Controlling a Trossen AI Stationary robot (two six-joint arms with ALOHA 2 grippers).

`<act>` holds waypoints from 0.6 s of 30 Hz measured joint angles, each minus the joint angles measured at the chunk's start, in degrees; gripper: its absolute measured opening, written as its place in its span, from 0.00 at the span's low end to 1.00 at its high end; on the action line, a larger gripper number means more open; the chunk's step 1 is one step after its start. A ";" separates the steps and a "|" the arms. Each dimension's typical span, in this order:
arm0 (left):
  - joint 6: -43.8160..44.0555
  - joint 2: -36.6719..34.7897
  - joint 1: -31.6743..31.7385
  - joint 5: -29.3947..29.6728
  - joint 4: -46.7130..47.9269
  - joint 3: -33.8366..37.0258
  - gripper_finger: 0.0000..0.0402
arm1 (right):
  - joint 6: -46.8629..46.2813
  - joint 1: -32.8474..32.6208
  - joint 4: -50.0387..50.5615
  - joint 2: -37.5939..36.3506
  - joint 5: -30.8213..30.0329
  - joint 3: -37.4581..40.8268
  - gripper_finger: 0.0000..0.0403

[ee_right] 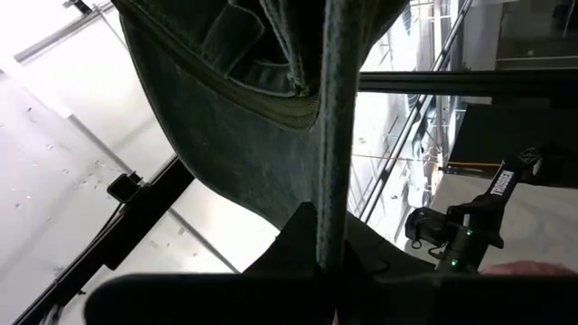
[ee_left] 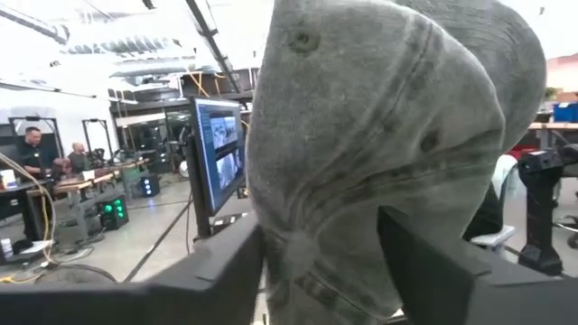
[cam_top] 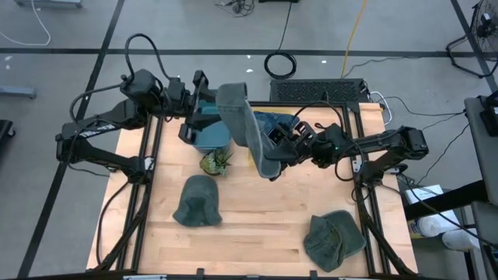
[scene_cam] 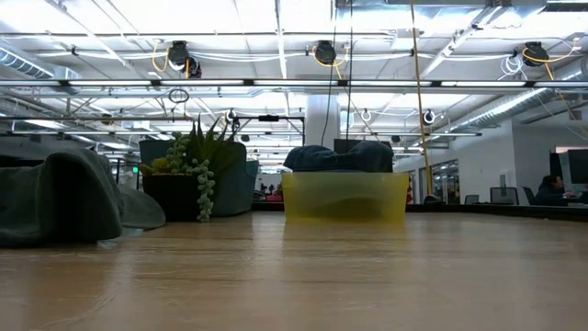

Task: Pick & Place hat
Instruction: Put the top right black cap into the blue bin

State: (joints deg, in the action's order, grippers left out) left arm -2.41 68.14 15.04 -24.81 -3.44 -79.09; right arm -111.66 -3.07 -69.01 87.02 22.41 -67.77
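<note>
A grey-green hat (cam_top: 245, 124) is held up in the air between my two grippers, above a yellow bin (scene_cam: 344, 195) that holds dark blue hats (cam_top: 272, 123). My left gripper (cam_top: 208, 99) is closing on the hat's far end. My right gripper (cam_top: 274, 159) is shut on its near end. In the left wrist view the hat (ee_left: 379, 135) fills the picture; in the right wrist view the hat (ee_right: 235, 99) hangs open overhead. Neither gripper shows in the low view. My left gripper has the hat's crown cloth (ee_left: 316, 262) between its two fingers (ee_left: 226, 271), coming level from the table's left. The cloth bunches in several folds at the fingers. The hat is lifted clear of the table. My right gripper pinches the hat's brim edge (ee_right: 332, 217) between its two fingers, coming from the table's right. The thin brim stands edge-on between the fingers (ee_right: 302, 239). The rest of the hat spreads away from them, clear of the table.
A dark pot with a green plant (cam_top: 215, 159) stands just left of the bin. A second grey-green hat (cam_top: 196, 201) lies near the table's middle, and a third (cam_top: 334, 239) at the near right corner. Bare wood (cam_top: 264, 210) lies between them.
</note>
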 joint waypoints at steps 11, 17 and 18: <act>-0.08 -0.07 0.00 -6.83 0.42 0.00 0.07 | 1.33 0.48 -1.01 0.00 0.37 0.00 0.00; 2.50 -0.35 1.24 -9.70 0.18 0.00 0.08 | 2.33 0.50 -1.48 0.00 1.46 0.00 0.00; 2.86 -0.33 1.32 -9.85 0.29 0.00 0.08 | 2.39 0.48 -1.48 0.00 1.62 0.00 0.00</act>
State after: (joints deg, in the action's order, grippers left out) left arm 0.45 67.81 16.36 -34.66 -3.16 -79.09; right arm -109.26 -2.59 -70.49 87.02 24.03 -67.77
